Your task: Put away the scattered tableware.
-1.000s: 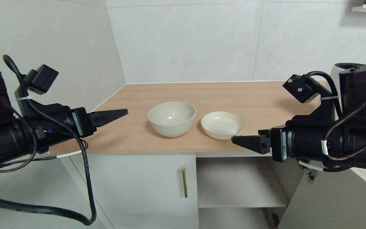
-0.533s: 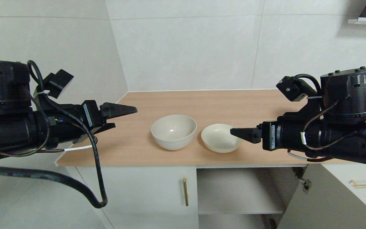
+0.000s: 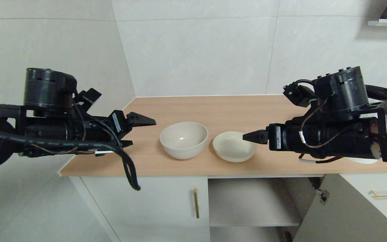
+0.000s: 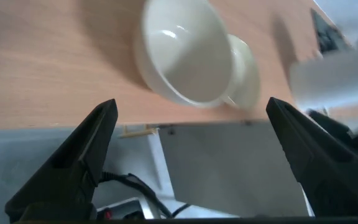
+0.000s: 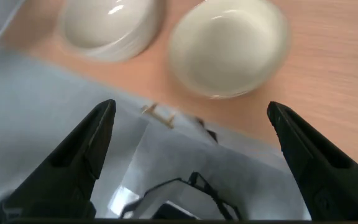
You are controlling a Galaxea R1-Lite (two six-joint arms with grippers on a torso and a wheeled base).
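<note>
Our left gripper (image 3: pixel 143 132) hangs with jaws spread wide, the deep bowl (image 3: pixel 184 139) just ahead of its fingertips on the wooden countertop (image 3: pixel 180 107). The shallow bowl (image 3: pixel 233 146) sits close beside it, just ahead of our right gripper (image 3: pixel 247 137), also wide open. Grasping either rim could knock its neighbour toward the counter edge. Below, the open cabinet shelf (image 3: pixel 250 201) lies unobstructed, its door (image 3: pixel 331 215) swung aside.

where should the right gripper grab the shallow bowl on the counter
Probably its rim on the right side, nearest the right gripper. The shallow bowl sits upright with a thin open lip, so one finger can go inside and one outside, coming from above. Its left side is close to the deeper bowl, leaving less room there.
</note>
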